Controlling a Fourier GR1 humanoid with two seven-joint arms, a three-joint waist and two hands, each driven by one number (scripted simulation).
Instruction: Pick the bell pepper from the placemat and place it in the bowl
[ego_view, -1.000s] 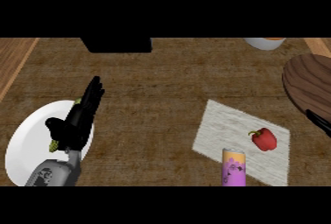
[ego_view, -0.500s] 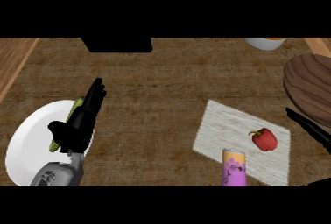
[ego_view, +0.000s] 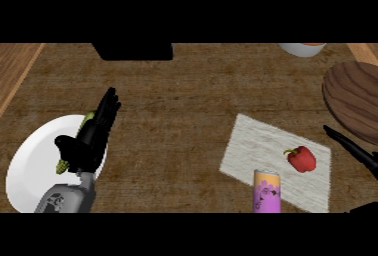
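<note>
A red bell pepper (ego_view: 301, 158) with a green stem lies on the pale grey placemat (ego_view: 255, 145) at the right of the counter. My right hand (ego_view: 355, 152) comes in from the right edge with straight fingers, a short way right of the pepper and not touching it. The wooden bowl (ego_view: 353, 100) sits at the right edge, partly cut off. My left hand (ego_view: 92, 137) rests open, fingers up, over a white plate (ego_view: 33, 160) at the left.
A pink and yellow can (ego_view: 266, 191) stands on the placemat's near edge, just left of and below the pepper. A greenish item on the plate is mostly hidden by my left hand. A black object (ego_view: 133, 51) and a white cup (ego_view: 303, 48) sit at the far edge.
My right hand has moved in from the right edge toward the pepper. The left hand and the objects have stayed still.
</note>
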